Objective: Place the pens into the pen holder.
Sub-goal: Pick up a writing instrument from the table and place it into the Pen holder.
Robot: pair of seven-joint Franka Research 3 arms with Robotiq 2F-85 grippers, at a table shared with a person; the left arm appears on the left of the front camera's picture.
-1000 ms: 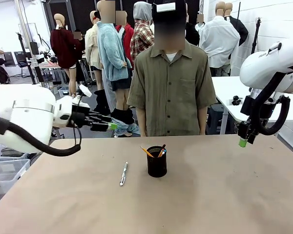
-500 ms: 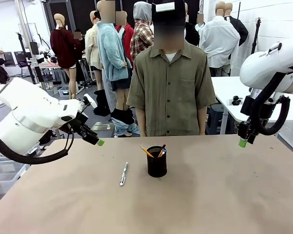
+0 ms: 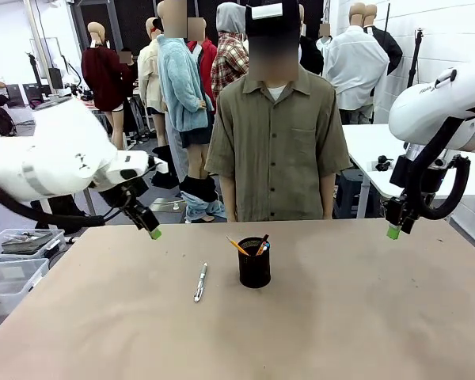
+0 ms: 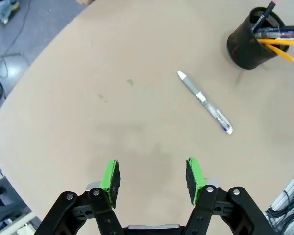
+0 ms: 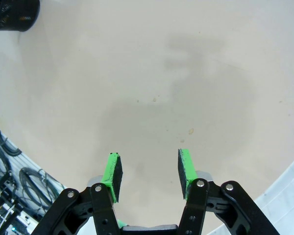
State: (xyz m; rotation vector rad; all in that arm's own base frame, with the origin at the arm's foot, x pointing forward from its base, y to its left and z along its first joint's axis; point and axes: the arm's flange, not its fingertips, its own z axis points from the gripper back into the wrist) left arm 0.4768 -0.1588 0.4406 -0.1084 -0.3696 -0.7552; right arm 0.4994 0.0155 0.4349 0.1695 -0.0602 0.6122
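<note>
One tan table (image 3: 356, 324) lay under the left gripper (image 3: 153, 233) and right gripper (image 3: 393, 231), both half-open and empty. The black wire-mesh pen holder (image 3: 254, 271) stood mid-table; the slim silver-white pen (image 3: 200, 282) lay near it. Last pickup probably: the left gripper needed to drop and straddle the barrel.

Left end effector (image 3: 154, 233): a second ago near level, pointing toward 3 o'clock above the far edge of the worktop (image 3: 340, 317). It now tilts steeply down toward 5 o'clock, with its tip lower and shifted toward 9 o'clock. Left arm (image 3: 55, 158): raised from its low foreground position.
</note>
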